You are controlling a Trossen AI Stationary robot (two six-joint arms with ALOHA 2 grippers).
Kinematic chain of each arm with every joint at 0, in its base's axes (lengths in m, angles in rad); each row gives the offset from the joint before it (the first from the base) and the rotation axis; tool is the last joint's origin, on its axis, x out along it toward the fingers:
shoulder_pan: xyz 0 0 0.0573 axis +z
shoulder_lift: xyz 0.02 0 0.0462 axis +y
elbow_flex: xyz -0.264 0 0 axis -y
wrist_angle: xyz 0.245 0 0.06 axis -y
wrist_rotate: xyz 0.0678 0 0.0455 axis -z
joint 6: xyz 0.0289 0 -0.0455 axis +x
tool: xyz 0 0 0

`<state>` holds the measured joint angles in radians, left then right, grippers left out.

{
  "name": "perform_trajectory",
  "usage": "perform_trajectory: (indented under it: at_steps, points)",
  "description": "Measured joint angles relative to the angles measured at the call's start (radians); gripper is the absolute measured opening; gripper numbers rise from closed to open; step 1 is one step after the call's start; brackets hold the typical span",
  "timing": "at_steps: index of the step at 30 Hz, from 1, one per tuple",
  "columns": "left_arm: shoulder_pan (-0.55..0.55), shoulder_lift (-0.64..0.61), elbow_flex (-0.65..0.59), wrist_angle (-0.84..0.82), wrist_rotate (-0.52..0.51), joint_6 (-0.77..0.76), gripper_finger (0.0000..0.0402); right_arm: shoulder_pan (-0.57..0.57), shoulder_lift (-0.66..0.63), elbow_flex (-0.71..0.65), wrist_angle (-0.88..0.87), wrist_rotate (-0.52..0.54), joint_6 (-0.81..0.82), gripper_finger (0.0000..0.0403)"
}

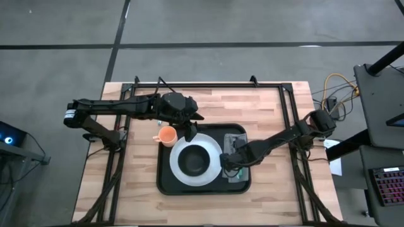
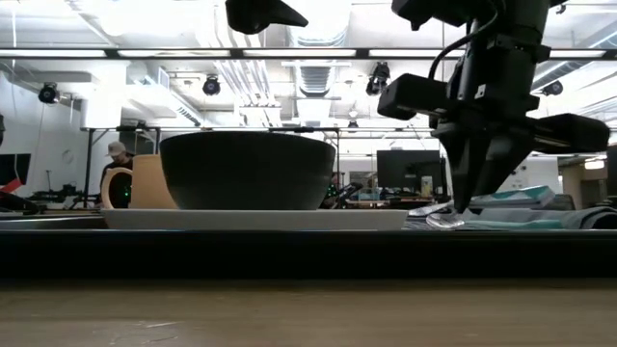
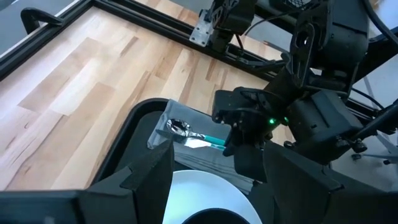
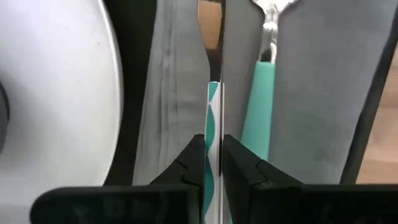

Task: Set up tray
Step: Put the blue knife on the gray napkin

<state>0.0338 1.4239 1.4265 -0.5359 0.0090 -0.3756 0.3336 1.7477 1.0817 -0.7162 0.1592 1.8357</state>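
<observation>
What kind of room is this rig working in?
Likely a robotics lab or workshop: wooden table on a metal frame, exposed ceiling ducts overhead, and a computer monitor behind.

Left arm stretched in from the left, its gripper hanging jaws parted high above the tray's far rim. Right arm reaching in from the right, bent low, its gripper pointing straight down over the tray's right end, fingers pinched shut.
</observation>
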Motion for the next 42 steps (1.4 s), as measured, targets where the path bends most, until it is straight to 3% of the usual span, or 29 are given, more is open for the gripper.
perform_trajectory:
  at_steps: [7,14,18,31,42]
  points:
    - [0.0,0.0,0.0,0.0,0.002,0.028,0.0227,-0.001,0.008,-0.014,0.005,0.027,0.047,0.0022]
    - [0.0,0.0,0.01,-0.006,0.026,0.056,0.0227,0.0,0.008,-0.085,0.15,0.027,0.064,0.0022]
    - [0.0,-0.002,0.01,-0.008,0.026,0.056,0.0227,0.0,0.008,-0.099,0.149,0.027,0.068,0.0023]
    - [0.001,-0.002,0.01,-0.007,0.056,0.056,0.0227,0.003,0.007,-0.093,0.132,0.019,0.042,0.0095]
    - [0.001,-0.002,0.01,-0.007,0.077,0.059,0.0227,0.003,-0.016,-0.093,0.126,0.008,0.038,0.0102]
